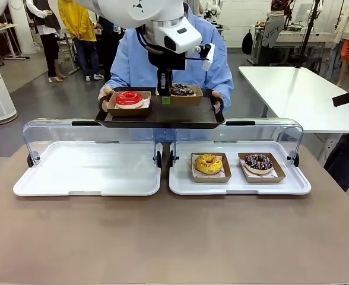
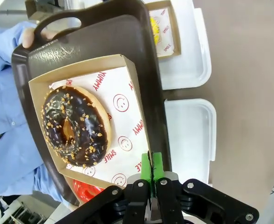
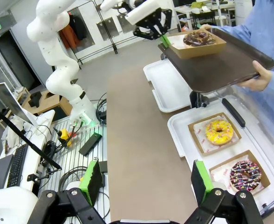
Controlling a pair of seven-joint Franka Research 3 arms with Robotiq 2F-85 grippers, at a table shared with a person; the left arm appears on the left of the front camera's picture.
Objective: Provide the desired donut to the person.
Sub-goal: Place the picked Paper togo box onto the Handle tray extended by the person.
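Brown tabletop spreads wide and bare on my near side, with plenty of open surface in front of the 2 white trays. Both trays have clear lids tipped up at their far edge. On the white tray to my right, 2 cardboard boats sit side by side: a yellow donut and a sprinkled chocolate donut; its near strip is bare.

Beyond the lids, the person in the light-blue shirt holds a dark serving tray level by its 2 handles, one hand at each end. On it sits a red donut in its boat, and just above it my left claw holds a chocolate nut donut in its own boat.

My left arm reaches out over the middle, wrist bent down, so my left claw points at the near edge of that second boat. My left claw's green pads are pressed fully together, right at the boat's near wall, just inside the serving tray's raised rim; a sliver of cardboard is pinched between them.

My right claw hangs well back to the right of the tabletop, fingers spread wide with nothing between them, tilted toward the white trays.
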